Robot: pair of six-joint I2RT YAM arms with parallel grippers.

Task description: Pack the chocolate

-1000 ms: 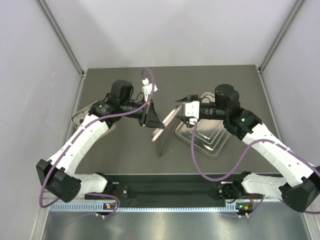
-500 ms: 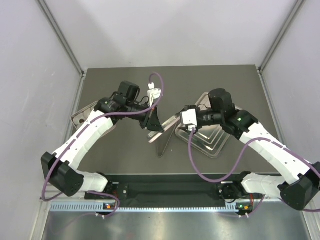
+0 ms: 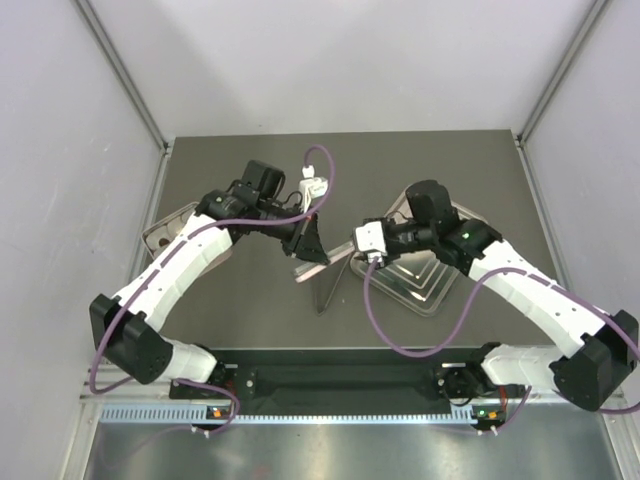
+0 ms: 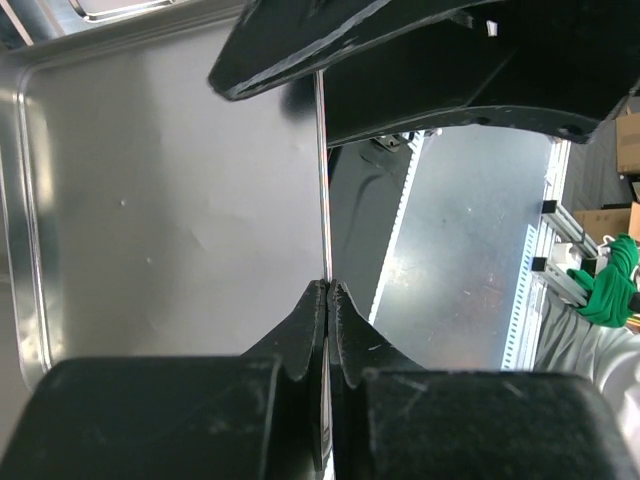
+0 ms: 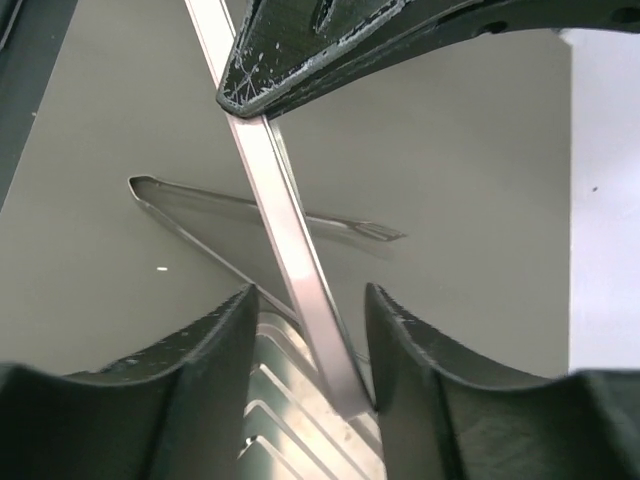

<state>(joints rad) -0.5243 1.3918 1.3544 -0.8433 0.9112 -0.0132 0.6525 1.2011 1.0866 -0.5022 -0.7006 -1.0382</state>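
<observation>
My left gripper (image 3: 306, 250) (image 4: 327, 283) is shut on the thin edge of a tin lid (image 3: 328, 252) (image 4: 150, 190), which it holds tilted on edge above the table's middle. My right gripper (image 3: 358, 240) (image 5: 310, 290) stands open with that lid's rim (image 5: 290, 250) running between its fingers, close against the right-hand finger (image 5: 400, 330). The chocolate is too small to make out; only brownish specks (image 3: 159, 238) show in a tray at the far left.
That far-left tray (image 3: 170, 222) lies mostly under the left arm. A stack of steel trays (image 3: 415, 278) (image 5: 280, 420) sits under the right gripper. Steel tongs (image 3: 322, 292) (image 5: 240, 215) lie on the dark table between the arms.
The right gripper has moved down onto the held lid's rim and its jaws have narrowed. The left arm has sunk slightly with the lid.
</observation>
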